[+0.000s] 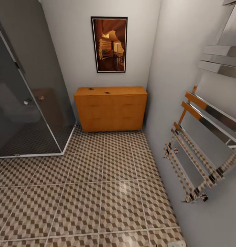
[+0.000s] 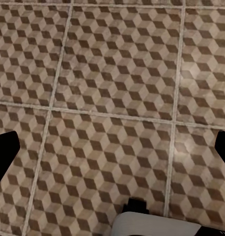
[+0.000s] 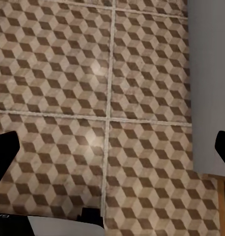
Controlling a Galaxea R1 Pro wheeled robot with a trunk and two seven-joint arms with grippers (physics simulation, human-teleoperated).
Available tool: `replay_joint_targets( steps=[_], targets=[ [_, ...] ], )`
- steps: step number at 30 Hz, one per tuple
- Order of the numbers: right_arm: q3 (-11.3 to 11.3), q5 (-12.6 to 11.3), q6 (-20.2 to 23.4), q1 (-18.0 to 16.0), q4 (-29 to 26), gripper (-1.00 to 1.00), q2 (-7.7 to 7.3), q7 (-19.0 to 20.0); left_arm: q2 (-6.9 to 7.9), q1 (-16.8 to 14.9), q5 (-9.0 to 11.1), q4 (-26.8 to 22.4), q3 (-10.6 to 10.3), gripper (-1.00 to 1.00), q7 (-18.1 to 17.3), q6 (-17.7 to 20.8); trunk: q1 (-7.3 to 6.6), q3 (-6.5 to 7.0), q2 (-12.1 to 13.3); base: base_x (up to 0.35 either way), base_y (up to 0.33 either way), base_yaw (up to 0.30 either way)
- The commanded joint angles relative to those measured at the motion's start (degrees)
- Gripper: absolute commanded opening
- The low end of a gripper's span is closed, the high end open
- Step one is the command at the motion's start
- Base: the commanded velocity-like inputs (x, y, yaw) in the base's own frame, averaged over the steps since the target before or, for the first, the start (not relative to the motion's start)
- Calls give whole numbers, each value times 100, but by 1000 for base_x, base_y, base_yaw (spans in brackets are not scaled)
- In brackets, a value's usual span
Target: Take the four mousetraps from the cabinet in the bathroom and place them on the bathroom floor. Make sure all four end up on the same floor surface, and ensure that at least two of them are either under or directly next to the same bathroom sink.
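Observation:
The orange-brown cabinet (image 1: 111, 109) stands against the far wall under a framed picture, its drawers shut. Two small flat mousetraps lie on its top, one near the left back (image 1: 90, 89) and one nearer the middle (image 1: 107, 92); they are too small to make out in detail. The cube-patterned bathroom floor (image 1: 97, 192) stretches from me to the cabinet. In the left wrist view my left gripper (image 2: 112, 152) hangs open over bare tiles (image 2: 107, 73). My right gripper (image 3: 112, 150) is open too, above tiles (image 3: 53, 64) beside a pale wall (image 3: 210, 83).
A dark glass shower enclosure (image 1: 25, 103) fills the left side. On the right wall hangs a chrome towel rail (image 1: 200, 147), sticking out into the room. A framed picture (image 1: 109, 44) hangs over the cabinet.

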Motion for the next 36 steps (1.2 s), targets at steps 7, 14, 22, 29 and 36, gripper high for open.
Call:
replay_joint_targets(
  steps=[7, 14, 22, 29, 36],
  targets=[
    [41, 47, -6, -5, 5, 100, -1, -60, -3, -9, 11, 19, -49, 100, 28, -25, 5, -10, -10, 179, 78, 0],
    [41, 46, -6, -5, 5, 100, -1, -60, -3, -8, 11, 19, -49, 100, 28, -25, 5, -10, -10, 206, 148, 0],
    [41, 48, -8, -5, 5, 100, -1, -60, -3, -7, 11, 19, -49, 100, 28, -25, 5, -12, -10, 211, 115, 14],
    [41, 46, -8, -5, 5, 100, -1, -60, 0, -8, 11, 19, -49, 100, 28, -25, 5, -34, -10, 212, 22, 125],
    [41, 47, -6, -5, 5, 100, -1, -60, 4, -7, 11, 19, -49, 100, 28, -25, 5, -45, -10, 210, 3, 50]
  ],
)
